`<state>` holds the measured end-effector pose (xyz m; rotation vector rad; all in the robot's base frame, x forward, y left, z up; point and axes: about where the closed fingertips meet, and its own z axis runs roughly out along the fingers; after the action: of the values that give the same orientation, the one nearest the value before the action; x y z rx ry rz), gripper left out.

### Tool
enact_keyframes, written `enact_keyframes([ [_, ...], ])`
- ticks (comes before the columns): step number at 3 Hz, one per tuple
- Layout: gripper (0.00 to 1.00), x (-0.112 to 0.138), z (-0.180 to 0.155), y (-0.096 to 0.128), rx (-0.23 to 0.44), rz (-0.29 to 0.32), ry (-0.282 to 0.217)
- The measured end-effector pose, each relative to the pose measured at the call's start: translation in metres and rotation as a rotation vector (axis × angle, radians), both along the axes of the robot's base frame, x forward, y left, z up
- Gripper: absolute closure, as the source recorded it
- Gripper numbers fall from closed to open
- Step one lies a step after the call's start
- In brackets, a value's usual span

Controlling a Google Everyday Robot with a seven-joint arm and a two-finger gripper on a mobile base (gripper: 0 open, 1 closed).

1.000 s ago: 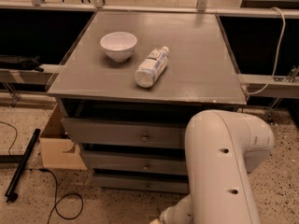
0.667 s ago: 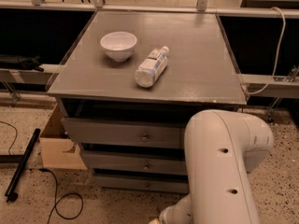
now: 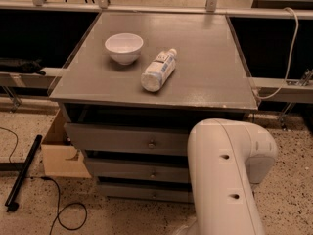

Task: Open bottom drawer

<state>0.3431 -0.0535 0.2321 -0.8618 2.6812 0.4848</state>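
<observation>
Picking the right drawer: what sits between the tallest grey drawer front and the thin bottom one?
The camera view shows the mid-sized grey middle drawer front; the gripper is out of view.

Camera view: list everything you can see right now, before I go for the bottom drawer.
cabinet: one, grey, centre of the view
top drawer: one, grey, tallest front, just under the cabinet top
middle drawer: one, grey, below the top drawer
bottom drawer: one, grey, lowest thin strip with a small knob
bowl: one, white, upright on the cabinet top, left
bottle: one, white label, on its side right of the bowl
cardboard box: one, brown, floor left of the cabinet
pole: one, black, floor at far left
cable: one, white, right of the cabinet
arm: one, white, lower right, covering the drawers' right ends
tool: not in view
</observation>
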Motion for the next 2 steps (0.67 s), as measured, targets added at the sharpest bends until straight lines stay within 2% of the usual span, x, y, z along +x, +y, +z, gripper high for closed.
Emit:
enact_keyframes([
  [1,0.0,-0.0003,0.0,-0.0001,0.0,0.002,-0.002],
  [2,0.0,0.0014,0.0045,0.0004,0.027,-0.008,-0.02],
])
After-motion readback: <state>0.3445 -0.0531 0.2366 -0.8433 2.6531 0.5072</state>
